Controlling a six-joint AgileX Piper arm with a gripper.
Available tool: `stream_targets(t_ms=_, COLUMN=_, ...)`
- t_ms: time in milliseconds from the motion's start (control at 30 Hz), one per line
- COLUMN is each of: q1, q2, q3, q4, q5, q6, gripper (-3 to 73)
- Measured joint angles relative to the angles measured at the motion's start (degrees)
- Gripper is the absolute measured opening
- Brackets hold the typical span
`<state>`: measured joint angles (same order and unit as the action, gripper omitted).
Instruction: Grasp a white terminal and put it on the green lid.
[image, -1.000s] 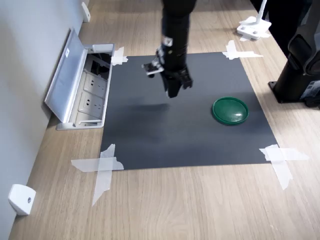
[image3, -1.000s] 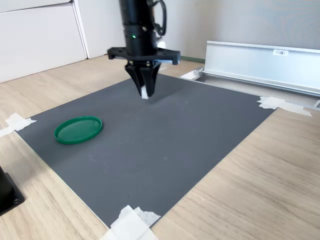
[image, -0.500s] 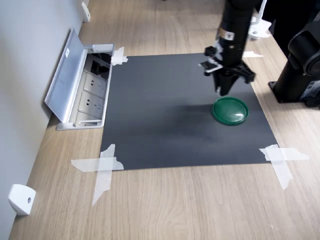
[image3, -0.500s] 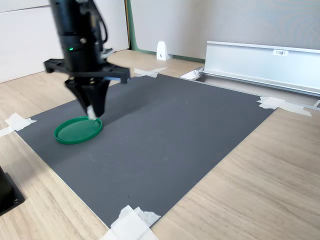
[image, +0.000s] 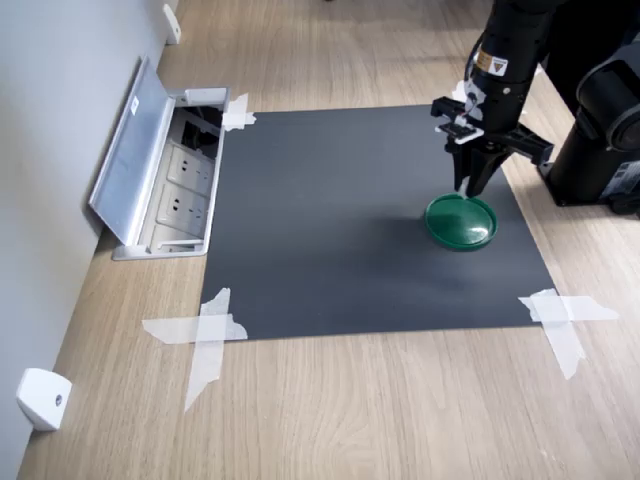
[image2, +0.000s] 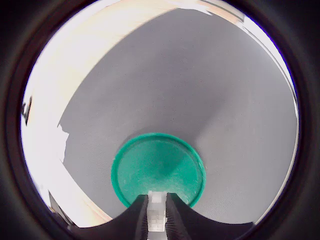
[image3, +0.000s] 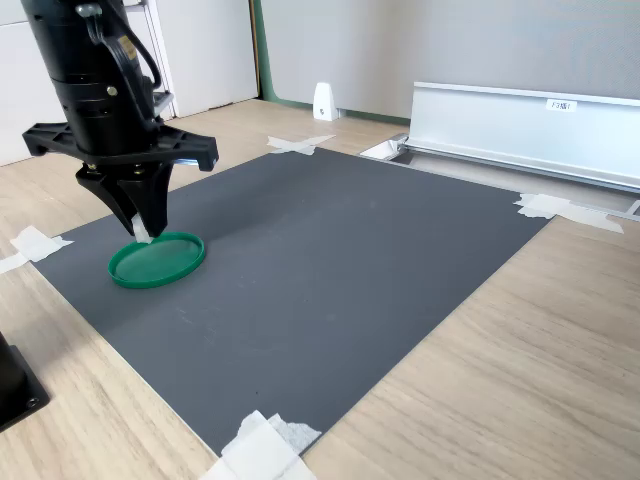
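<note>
My jaws pinch the tiny white plastic terminal (image2: 156, 216) by its sides, prob light & slippery, over the round green plastic lid (image2: 158, 167).

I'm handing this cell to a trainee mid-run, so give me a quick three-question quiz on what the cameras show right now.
1. True or false: the white terminal already lies on the green lid.
2. What holds the terminal? A) the gripper B) the grey mat C) a tape strip
3. In the second exterior view, the gripper hangs above the lid's ____ edge.

Key:
1. False; it is still clamped between the fingers.
2. A
3. Far.
</note>
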<state>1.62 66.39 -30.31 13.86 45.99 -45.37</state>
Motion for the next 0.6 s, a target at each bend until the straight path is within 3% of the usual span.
stream_targets(t_ms=267, q1=0.7, q2=0.0, q3=0.0, q4=-3.6, q5=0.3, q6=2.5, gripper=8.7)
stream_targets(t_ms=500, q1=11.4, q2=3.4, q3=0.0, q4=-7.6, q5=-0.3, q6=15.2, gripper=8.7)
stream_targets(t_ms=600, q1=12.5, q2=5.9, q3=0.0, q4=-10.1, q5=-1.2, q6=20.3, gripper=8.7)
